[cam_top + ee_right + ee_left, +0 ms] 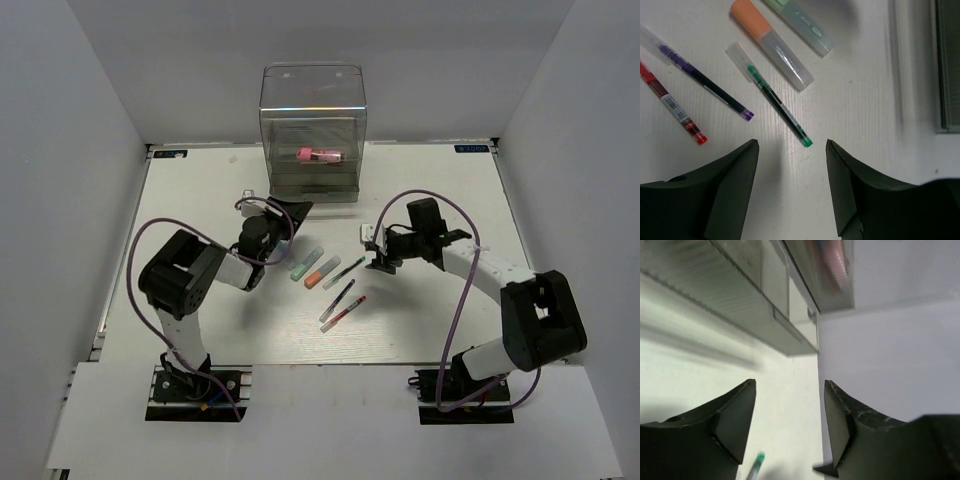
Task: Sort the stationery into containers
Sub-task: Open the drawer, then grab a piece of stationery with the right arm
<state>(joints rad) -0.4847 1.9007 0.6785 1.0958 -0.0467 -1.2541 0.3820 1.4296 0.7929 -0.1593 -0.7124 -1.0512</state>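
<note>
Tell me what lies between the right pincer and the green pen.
Nothing visible: the green pen lies just ahead of the open right pincer, flanked by the purple pen and orange highlighter.

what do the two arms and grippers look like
The left arm and right arm have bulky black joints, white links, black bases and a looping purple cable each. The left gripper and right gripper have two black wedge-shaped fingers.

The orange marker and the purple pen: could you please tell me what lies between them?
The green pen lies between the orange marker and the purple pen; the right wrist view shows this most clearly.
</note>
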